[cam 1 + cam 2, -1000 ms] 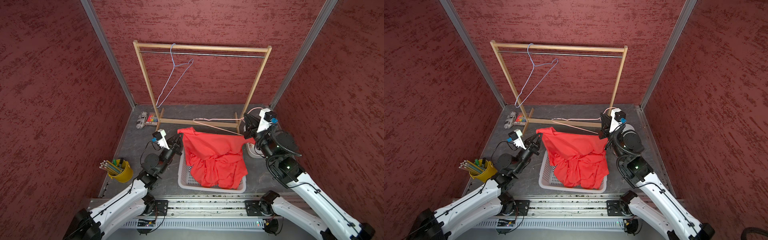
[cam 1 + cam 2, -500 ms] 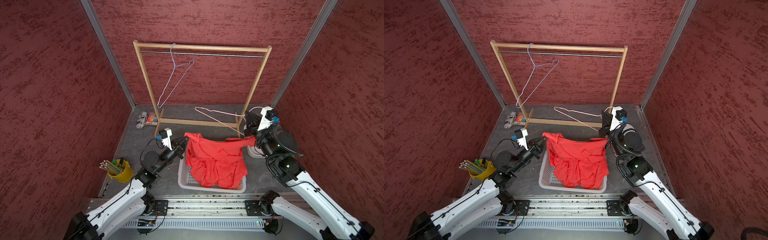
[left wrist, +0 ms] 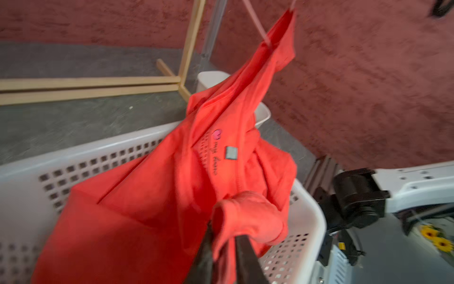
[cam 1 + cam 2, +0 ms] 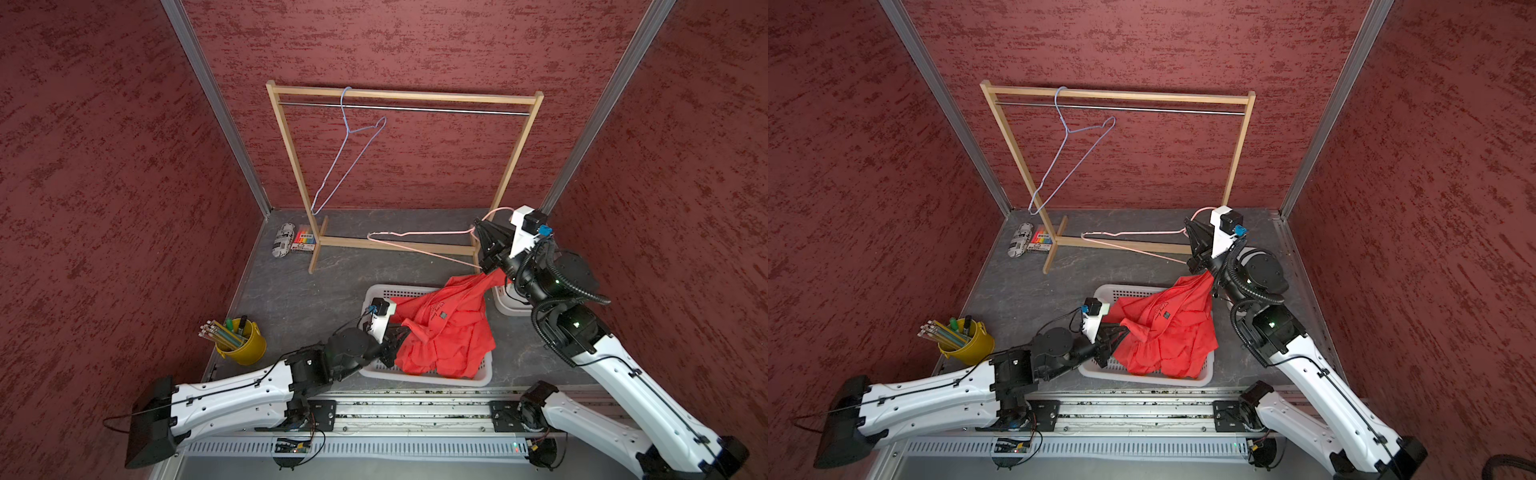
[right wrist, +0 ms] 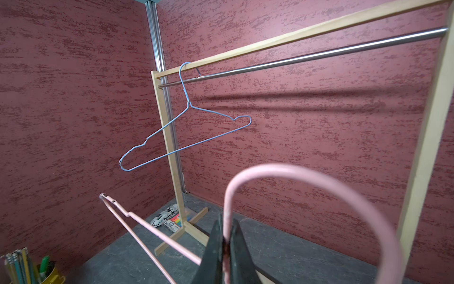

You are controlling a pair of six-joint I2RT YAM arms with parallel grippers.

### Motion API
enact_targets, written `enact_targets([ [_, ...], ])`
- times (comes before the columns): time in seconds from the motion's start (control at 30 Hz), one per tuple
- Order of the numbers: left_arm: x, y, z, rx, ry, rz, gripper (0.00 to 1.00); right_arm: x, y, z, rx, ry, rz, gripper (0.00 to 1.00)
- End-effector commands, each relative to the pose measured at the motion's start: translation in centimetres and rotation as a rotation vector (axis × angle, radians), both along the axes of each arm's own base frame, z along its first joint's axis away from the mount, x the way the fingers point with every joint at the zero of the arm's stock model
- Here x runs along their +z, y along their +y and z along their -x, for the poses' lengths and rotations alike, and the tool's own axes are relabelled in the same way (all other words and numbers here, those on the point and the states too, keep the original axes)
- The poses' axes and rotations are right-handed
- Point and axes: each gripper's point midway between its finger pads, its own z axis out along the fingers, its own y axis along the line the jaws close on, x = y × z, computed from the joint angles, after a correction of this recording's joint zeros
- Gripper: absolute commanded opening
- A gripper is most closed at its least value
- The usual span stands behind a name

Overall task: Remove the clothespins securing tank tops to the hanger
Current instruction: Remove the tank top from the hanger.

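Red walls (image 4: 104, 166); right end effector (image 5: 226, 228) clamps pink hanger (image 5: 282, 168); left end effector (image 3: 224, 236), at orange top (image 3: 147, 209), unclear.

orange-red tank top (image 3: 147, 209) blurred in the left wrist view, small dark print (image 3: 216, 159) unreadable

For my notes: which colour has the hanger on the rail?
Light blue; the hanger shows best in the right wrist view.
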Motion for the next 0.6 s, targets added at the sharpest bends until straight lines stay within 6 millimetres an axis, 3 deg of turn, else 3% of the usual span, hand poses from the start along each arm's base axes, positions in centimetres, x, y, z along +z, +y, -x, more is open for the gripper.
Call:
enact_targets([
  [0.0,-2.9,5.0,-3.4,0.330,0.028,-0.208,0.79,-0.7,1.2,0.6,0.089,0.034,0.000,0.00],
  [0.03,-2.6,4.7,-3.8,0.328,0.012,-0.234,0.98,-1.3,1.5,0.5,0.097,0.049,0.005,0.00],
  [0.1,-0.8,3.5,-4.0,0.287,-0.061,-0.234,1.00,-2.0,1.8,0.3,0.108,0.072,0.018,0.00],
  [0.2,3.5,1.5,-3.0,0.155,-0.225,-0.118,1.00,-2.9,2.0,0.0,0.106,0.096,0.036,0.00],
  [0.3,8.0,2.6,-1.4,0.093,-0.391,0.060,1.00,-3.5,1.8,-0.4,0.080,0.106,0.056,0.00],
  [0.4,11.6,4.4,0.1,0.057,-0.534,0.133,1.00,-4.2,1.9,-0.8,0.071,0.121,0.080,0.00],
  [0.57,13.6,6.3,0.3,0.067,-0.596,0.053,1.00,-4.4,2.3,-0.7,0.094,0.120,0.089,0.00],
])
